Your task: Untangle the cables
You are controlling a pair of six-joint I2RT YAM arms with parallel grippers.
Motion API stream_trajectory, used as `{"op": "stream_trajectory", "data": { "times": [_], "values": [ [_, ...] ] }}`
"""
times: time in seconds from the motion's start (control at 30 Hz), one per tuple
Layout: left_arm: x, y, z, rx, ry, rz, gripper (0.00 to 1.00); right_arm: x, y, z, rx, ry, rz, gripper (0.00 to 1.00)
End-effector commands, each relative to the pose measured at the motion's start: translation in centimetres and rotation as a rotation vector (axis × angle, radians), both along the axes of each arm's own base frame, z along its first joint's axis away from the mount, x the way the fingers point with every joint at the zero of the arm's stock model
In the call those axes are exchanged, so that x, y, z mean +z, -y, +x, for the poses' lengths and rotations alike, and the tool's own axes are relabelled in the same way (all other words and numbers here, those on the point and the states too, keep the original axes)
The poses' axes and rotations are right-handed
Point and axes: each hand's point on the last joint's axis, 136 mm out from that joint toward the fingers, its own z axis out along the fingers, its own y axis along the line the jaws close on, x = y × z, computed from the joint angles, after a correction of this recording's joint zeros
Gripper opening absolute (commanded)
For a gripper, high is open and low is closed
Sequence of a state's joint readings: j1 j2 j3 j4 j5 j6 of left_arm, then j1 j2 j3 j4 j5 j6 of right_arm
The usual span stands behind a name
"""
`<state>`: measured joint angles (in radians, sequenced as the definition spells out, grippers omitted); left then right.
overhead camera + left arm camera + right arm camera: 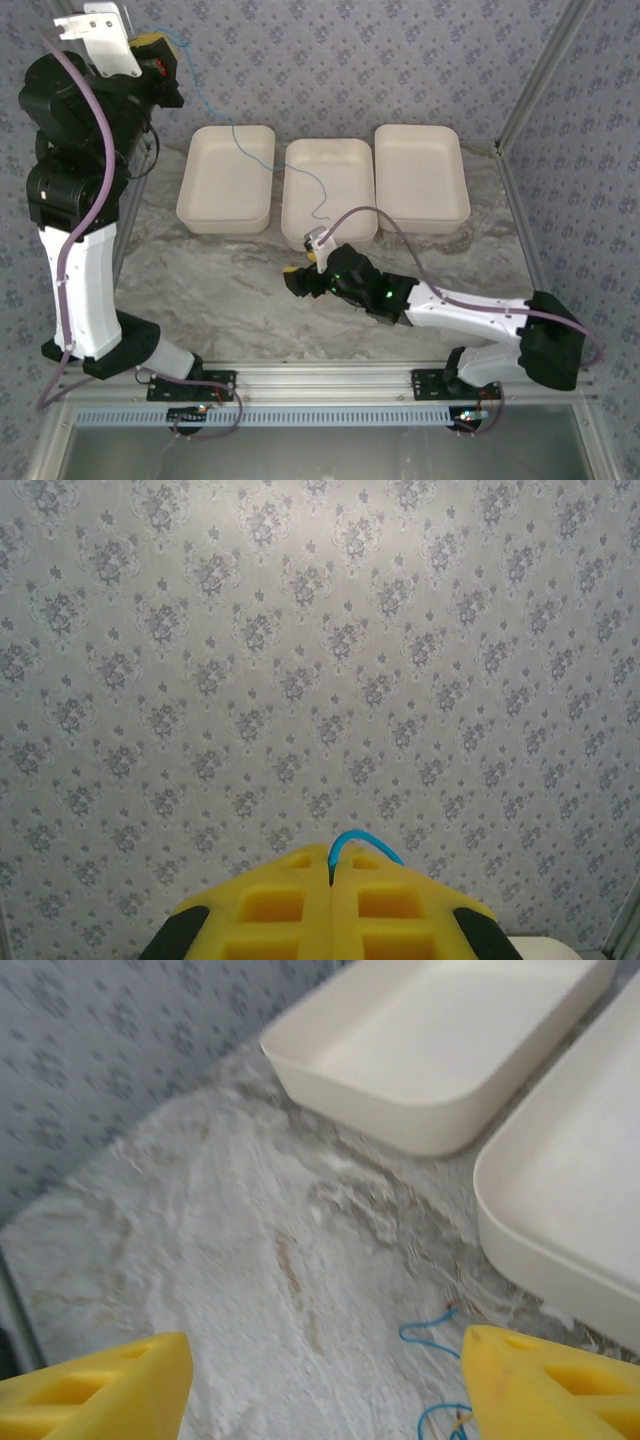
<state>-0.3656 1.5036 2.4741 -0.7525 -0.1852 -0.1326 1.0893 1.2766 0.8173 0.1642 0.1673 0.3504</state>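
Over the marble table (220, 290), the right gripper (325, 1370) stands spread. Far left, the left gripper (330, 878) pinches the blue cable (350, 835).

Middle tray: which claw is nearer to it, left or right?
Right. The right claw, open, is just in front of the near edge of the middle tray; the left claw is raised far off to its left, shut on the blue cable.

top external: high behind the arm bases, looks down on whole table (220, 290), three white trays (350, 210) at far side | left wrist: raised, faces patterned wall (320, 660); blue cable (350, 834) at bottom edge | right wrist: low, close over table, faces two trays | shared: top/right wrist – table, trays; top/left wrist – wall, blue cable
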Motion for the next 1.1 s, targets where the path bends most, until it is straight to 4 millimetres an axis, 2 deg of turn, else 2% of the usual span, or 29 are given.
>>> {"op": "stream_trajectory", "data": {
  "times": [0.0, 0.13, 0.27, 0.43, 0.57, 0.7, 0.87, 0.93, 1.07],
  "values": [
    [0.3, 0.0, 1.2, 0.003, 0.025, -0.017, 0.0, 1.6, 1.3, -1.1, 0.022, 0.02, 0.029, 0.73],
    [1.9, 0.1, 2.1, -0.006, 0.121, -0.064, 0.0, 4.0, 3.1, -1.8, 0.029, 0.049, 0.08, 0.75],
    [2.1, 0.0, 3.9, 0.014, 0.157, -0.089, 0.0, 5.9, 4.7, -1.9, 0.009, 0.071, 0.1, 0.76],
    [1.5, -1.8, 7.2, 0.105, 0.158, -0.104, 0.0, 7.0, 5.3, -2.2, 0.012, 0.072, 0.12, 0.76],
    [1.3, -4.0, 10.5, 0.153, 0.154, -0.166, 0.0, 6.6, 5.1, -2.2, 0.015, 0.061, 0.115, 0.76],
    [-0.7, -7.7, 14.5, 0.201, 0.131, -0.313, 0.0, 5.8, 5.0, -2.2, 0.015, 0.045, 0.102, 0.76],
    [-2.8, -9.8, 20.2, 0.18, 0.105, -0.442, 0.0, 5.2, 5.5, -2.2, 0.003, 0.033, 0.077, 0.75],
    [-3.5, -10.9, 21.6, 0.211, 0.121, -0.465, 0.0, 5.1, 5.8, -2.3, -0.002, 0.03, 0.074, 0.76],
    [-8.3, -14.8, 24.7, 0.34, 0.057, -0.544, 0.0, 5.1, 6.8, -2.7, -0.011, 0.023, 0.087, 0.76]
  ]
}}
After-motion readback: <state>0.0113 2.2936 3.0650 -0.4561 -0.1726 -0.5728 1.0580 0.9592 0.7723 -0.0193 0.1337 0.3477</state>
